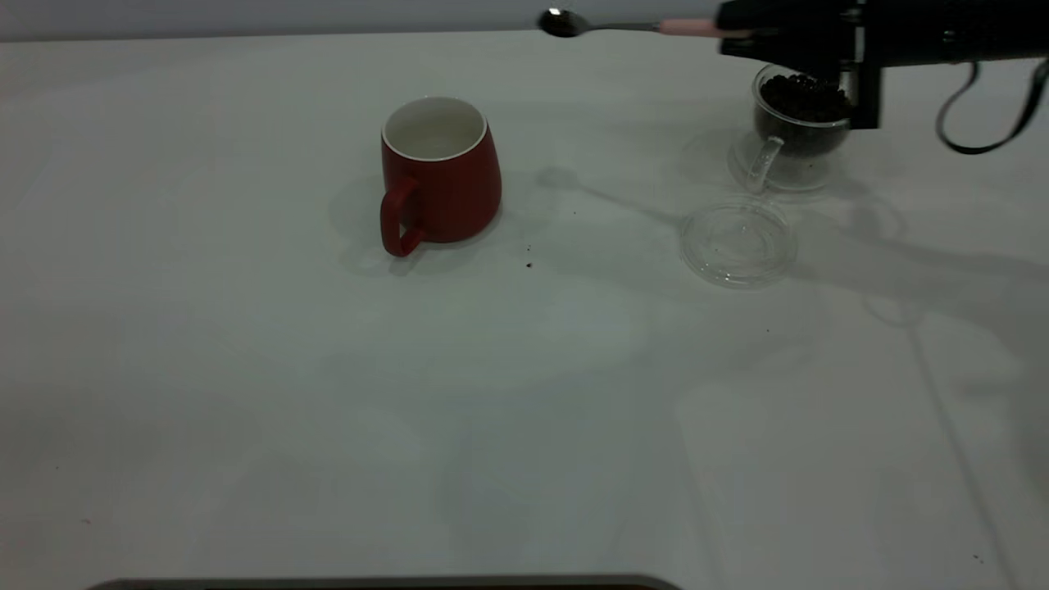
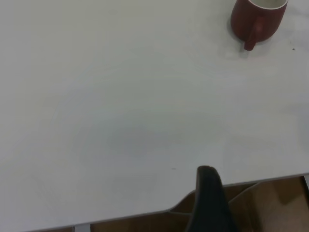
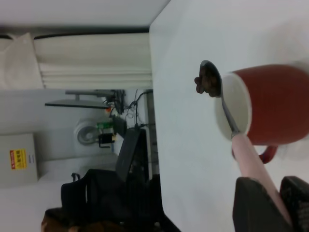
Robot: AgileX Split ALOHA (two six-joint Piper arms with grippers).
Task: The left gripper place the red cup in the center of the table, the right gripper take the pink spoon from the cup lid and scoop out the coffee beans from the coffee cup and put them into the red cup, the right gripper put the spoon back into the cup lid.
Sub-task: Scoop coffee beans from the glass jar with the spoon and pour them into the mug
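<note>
Exterior view: my right end effector (image 1: 737, 34) hangs high over the far right of the counter (image 1: 524, 410), clamped on the pink handle of the spoon (image 1: 623, 26), which juts out level toward the left. Below it stands the coffee cup (image 1: 793, 131), heaped with beans (image 1: 803, 97); the lid (image 1: 737, 242) lies bare just in front of that cup. The red cup (image 1: 441, 172) stands upright near the counter's middle, handle toward the camera, its white inside showing no beans. I judge I am mid-carry: the scoop is made, the tip not yet.

Left wrist view: the left arm sits parked at the counter's edge, with only one dark finger (image 2: 208, 198) showing, and its end effector is apart. The red cup (image 2: 258, 19) stands well away from it.

Right wrist view: the spoon's bowl (image 3: 210, 78) holds a few beans, one perched at its edge, and appears past the red cup's (image 3: 270, 104) rim. Next I must bring the bowl over the mouth, keep it level, then roll it to tip them in.
</note>
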